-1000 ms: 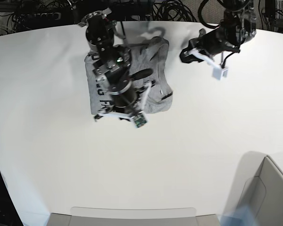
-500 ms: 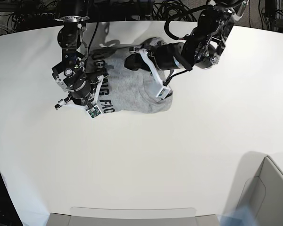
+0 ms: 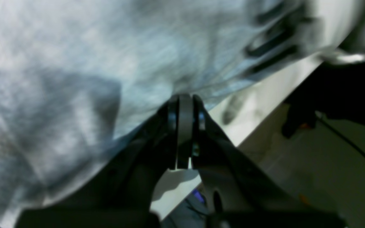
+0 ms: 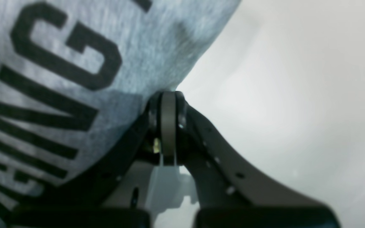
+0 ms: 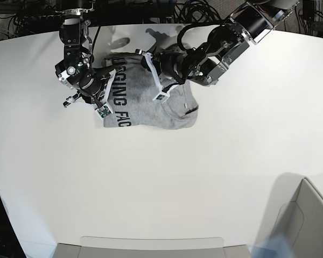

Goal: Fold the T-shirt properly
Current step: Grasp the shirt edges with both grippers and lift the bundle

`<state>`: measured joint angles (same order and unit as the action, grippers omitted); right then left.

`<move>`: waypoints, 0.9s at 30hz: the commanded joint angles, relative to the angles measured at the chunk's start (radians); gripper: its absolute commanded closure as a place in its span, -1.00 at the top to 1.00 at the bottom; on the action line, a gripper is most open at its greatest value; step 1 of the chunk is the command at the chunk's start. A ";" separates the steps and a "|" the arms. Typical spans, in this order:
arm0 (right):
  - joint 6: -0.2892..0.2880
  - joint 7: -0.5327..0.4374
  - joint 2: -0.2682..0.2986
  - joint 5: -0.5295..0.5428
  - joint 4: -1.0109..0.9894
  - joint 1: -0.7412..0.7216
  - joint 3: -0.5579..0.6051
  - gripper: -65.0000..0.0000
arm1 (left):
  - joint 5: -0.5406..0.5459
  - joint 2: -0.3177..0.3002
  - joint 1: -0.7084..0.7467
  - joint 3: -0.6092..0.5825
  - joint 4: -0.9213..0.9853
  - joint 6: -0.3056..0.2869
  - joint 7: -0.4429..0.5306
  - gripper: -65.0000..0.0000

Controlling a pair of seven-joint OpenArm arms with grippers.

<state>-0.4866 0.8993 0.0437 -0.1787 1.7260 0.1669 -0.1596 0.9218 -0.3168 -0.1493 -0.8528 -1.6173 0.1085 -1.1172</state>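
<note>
Since a sec ago, when only the right arm lay over the shirt point(image 5: 145, 99) and the left hung off to the side, both arms have come over the cloth; shirt has kept about the same folded shape and place, lettering now readable along its L side in base view. Reads as a fold in progress, not an unfold/re-spread.

Shirt sits on far part of bench point(image 5: 167, 183), near back edge, lower R hem corner rumpled.

Right tool point(image 4: 168, 95): jaws together, grey hem just below the tips, right beside the black letters. Shut just above shirt edge, not holding it, as far as wrist view shows. In base view it's at the shirt's L edge point(image 5: 99, 105).

Left tool point(image 3: 185, 96): jaws together, nothing held, tips above the cloth, plain grey side filling view; blurred, so arm likely moving. Bench rim and floor visible past it. Base view puts it mid-top of shirt point(image 5: 160, 88).

Risk: a later pull w/ both tools could drag cloth toward back edge.
</note>
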 commanded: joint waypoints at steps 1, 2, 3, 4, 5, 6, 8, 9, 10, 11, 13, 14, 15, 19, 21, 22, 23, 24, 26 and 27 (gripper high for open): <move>-0.002 -0.012 0.000 0.014 0.015 0.004 0.004 -1.00 | -0.002 -0.002 -0.013 0.002 -0.008 0.001 0.004 -1.00; -0.002 -0.012 0.000 0.015 0.015 0.012 0.004 -1.00 | -0.014 -0.003 -0.013 0.002 -0.007 0.001 0.004 -1.00; -0.002 -0.012 -0.005 0.015 0.015 0.021 0.005 -1.00 | -0.040 -0.006 -0.013 0.002 -0.007 0.001 0.001 -1.00; -0.002 -0.012 -0.005 0.015 0.015 0.032 0.007 -1.00 | -0.063 -0.011 -0.013 0.002 -0.007 0.001 -0.004 -1.00; -0.002 -0.012 -0.006 0.015 0.016 0.043 0.021 -1.00 | -0.086 -0.022 -0.013 0.004 -0.005 0.001 -0.004 -1.00; -0.002 -0.012 -0.006 0.015 0.016 0.055 0.042 -1.00 | -0.112 -0.028 -0.013 0.004 -0.005 0.001 -0.004 -1.00; -0.002 -0.012 -0.006 0.017 0.021 0.084 0.078 -1.00 | -0.149 -0.043 -0.013 0.016 -0.004 0.001 -0.004 -1.00; -0.002 -0.012 -0.006 0.017 0.021 0.093 0.094 -1.00 | -0.160 -0.048 -0.013 0.037 -0.004 0.001 -0.008 -1.00; -0.001 -0.012 -0.006 0.017 0.019 0.102 0.116 -1.00 | -0.165 -0.048 -0.013 0.073 -0.004 0.001 -0.010 -1.00; -0.001 -0.012 -0.006 0.017 0.018 0.107 0.131 -1.00 | -0.168 -0.048 -0.013 0.105 -0.004 0.001 -0.010 -1.00; 0.001 -0.012 -0.009 0.017 0.018 0.110 0.154 -1.00 | -0.168 -0.048 -0.011 0.175 -0.004 0.001 -0.010 -1.00; 0.001 -0.012 -0.021 0.017 0.019 0.112 0.160 -1.00 | -0.168 -0.048 -0.011 0.206 -0.004 0.001 -0.010 -1.00; 0.001 -0.012 -0.037 0.017 0.022 0.109 0.160 -1.00 | -0.168 -0.049 -0.011 0.234 -0.004 0.001 -0.010 -1.00; -0.001 -0.012 -0.077 0.017 0.029 0.090 0.197 -1.00 | -0.168 -0.049 -0.028 0.289 -0.004 0.000 -0.010 -1.00; 0.001 -0.013 -0.080 0.017 0.050 0.086 0.214 -1.00 | -0.168 -0.049 -0.055 0.301 -0.004 0.001 -0.011 -1.00; 0.001 -0.013 -0.080 0.017 0.075 0.086 0.219 -1.00 | -0.168 -0.049 -0.062 0.304 -0.008 0.001 -0.011 -1.00; 0.001 -0.016 -0.084 0.017 0.102 0.086 0.219 -1.00 | -0.166 -0.049 -0.062 0.306 -0.016 0.001 -0.011 -1.00; 0.001 -0.019 -0.083 0.017 0.136 0.086 0.214 -1.00 | -0.166 -0.049 -0.059 0.306 -0.034 0.001 -0.011 -1.00; 0.001 -0.021 -0.077 0.018 0.202 0.082 0.182 -1.00 | -0.166 -0.049 -0.059 0.306 -0.084 0.003 -0.011 -1.00; 0.001 -0.021 -0.077 0.018 0.231 0.067 0.150 -1.00 | -0.166 -0.049 -0.057 0.307 -0.117 0.003 -0.011 -1.00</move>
<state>-0.4915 0.8894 -0.0368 -0.1543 1.9400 0.2512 -0.0013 0.7433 -0.3687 -0.1883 -0.5510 -1.7073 0.1143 -1.1446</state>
